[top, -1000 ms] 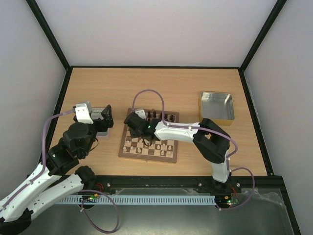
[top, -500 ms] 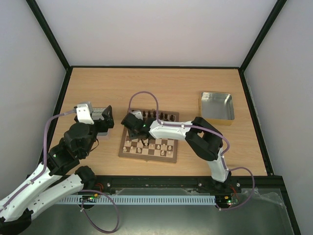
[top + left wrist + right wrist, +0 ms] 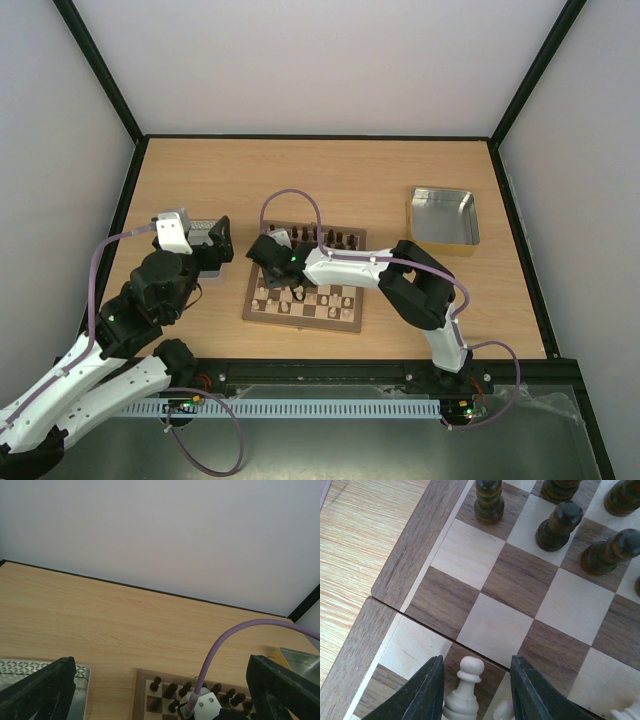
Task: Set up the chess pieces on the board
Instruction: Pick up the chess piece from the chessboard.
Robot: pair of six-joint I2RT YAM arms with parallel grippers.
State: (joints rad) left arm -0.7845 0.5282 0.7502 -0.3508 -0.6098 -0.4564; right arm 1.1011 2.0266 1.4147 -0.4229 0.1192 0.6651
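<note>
The board [image 3: 347,315] lies mid-table, with dark chessmen [image 3: 335,238] along its far rows and cream chess pieces [image 3: 290,297] on its near rows. My right gripper [image 3: 267,252] hovers over the board's far-left part. In the right wrist view it [image 3: 476,680] is open, and a cream pawn [image 3: 465,687] stands upright on a dark square between the fingers [image 3: 422,695], close to the left one. Dark pawns [image 3: 557,522] stand beyond. My left gripper [image 3: 215,245] is left of the board, wide open and empty [image 3: 160,690].
A shiny metal tray [image 3: 443,215] sits at the right rear of the table. Another metal tray [image 3: 30,672] lies left of the board, under my left gripper. The right arm's purple cable [image 3: 290,200] arches over the board's far edge. Black frame rails bound the table.
My right gripper has shifted slightly left over the board, and its elbow has come left. The left arm has stayed put.
</note>
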